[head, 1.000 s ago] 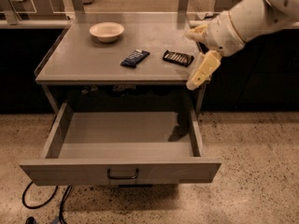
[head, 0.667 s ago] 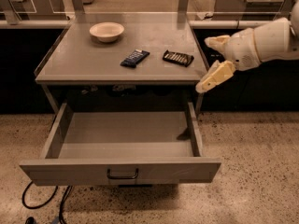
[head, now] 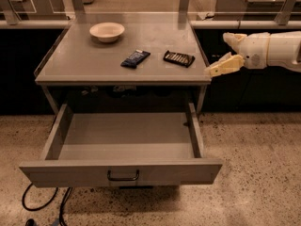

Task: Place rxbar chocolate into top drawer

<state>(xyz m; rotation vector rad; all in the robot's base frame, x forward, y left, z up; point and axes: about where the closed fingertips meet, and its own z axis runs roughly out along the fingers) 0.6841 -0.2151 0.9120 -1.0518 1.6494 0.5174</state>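
Observation:
The rxbar chocolate (head: 178, 58), a black bar with pale lettering stripes, lies flat on the right part of the grey table top (head: 84, 65). The top drawer (head: 127, 142) is pulled fully open below the top, and nothing shows inside it. Its dark handle (head: 123, 175) sits at the centre of the front panel. My gripper (head: 221, 53) is off the table's right edge, a little above the top, to the right of the bar. Its two cream fingers (head: 225, 66) are spread apart and hold nothing.
A dark blue bar with white print (head: 135, 58) lies mid-table, left of the black bar. A pale bowl (head: 107, 31) stands at the back left. Black cables (head: 42, 204) lie on the speckled floor by the drawer's front left corner. Counters run behind the table.
My gripper has moved right, from over the table's right edge near the black bar to beside the table. Both bars and the drawer have not moved.

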